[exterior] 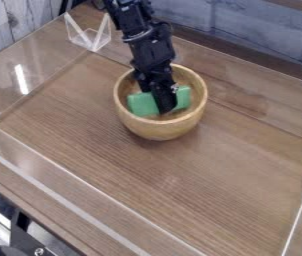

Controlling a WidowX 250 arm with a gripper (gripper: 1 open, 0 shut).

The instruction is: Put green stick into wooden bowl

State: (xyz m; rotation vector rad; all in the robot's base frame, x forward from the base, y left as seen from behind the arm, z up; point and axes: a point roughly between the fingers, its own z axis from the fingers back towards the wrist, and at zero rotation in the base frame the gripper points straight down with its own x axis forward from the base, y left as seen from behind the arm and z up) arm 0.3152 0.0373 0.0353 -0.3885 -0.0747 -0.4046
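Note:
The wooden bowl (154, 129) stands on the wooden table a little behind its middle. Inside it lies the green stick (143, 104), tilted against the bowl's inner wall, with green showing on both sides of the fingers. My gripper (162, 103) reaches down into the bowl from the back and is shut on the green stick. The black fingers hide the stick's middle.
Low clear plastic walls (20, 80) fence the wooden tabletop (207, 190) on all sides. A clear plastic stand (87, 36) sits at the back left, behind the arm. A tiled wall runs along the back.

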